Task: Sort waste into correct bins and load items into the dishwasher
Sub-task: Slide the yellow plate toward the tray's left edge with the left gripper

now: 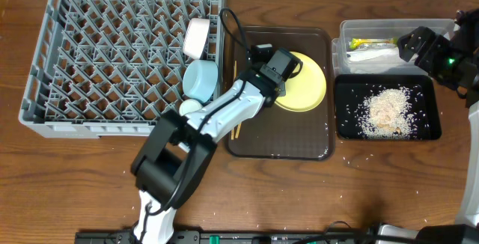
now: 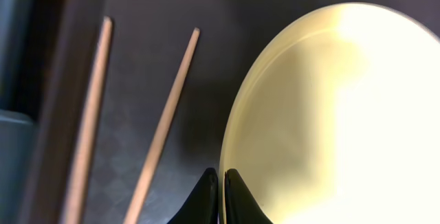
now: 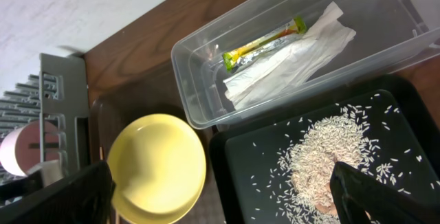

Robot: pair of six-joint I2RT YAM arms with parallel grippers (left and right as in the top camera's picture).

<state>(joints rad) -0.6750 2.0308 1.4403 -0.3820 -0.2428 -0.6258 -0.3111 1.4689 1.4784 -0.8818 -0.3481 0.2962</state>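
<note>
Yellow plate point(image 1: 307, 87) on brown tray point(image 1: 299, 143); wooden table point(image 1: 389, 184).

Round pale yellow plate point(image 1: 308, 87) beside two wooden chopsticks point(image 2: 164, 121)

Left wrist view: pale yellow plate point(image 2: 330, 114) runs off the right and bottom edges, its right half washed out by glare. Both chopsticks point(image 2: 165, 121) clipped at bottom edge. Left gripper point(image 2: 221, 193): tips only, bottom centre.
Overhead: left arm point(image 1: 217, 113) covers the middle of the chopsticks.
Right wrist view: right gripper point(image 3: 220, 183) fingers point(image 3: 55, 196) are blurred dark shapes clipped by the lower corners; rice point(image 3: 323, 159) heap cut at bottom edge.
</note>
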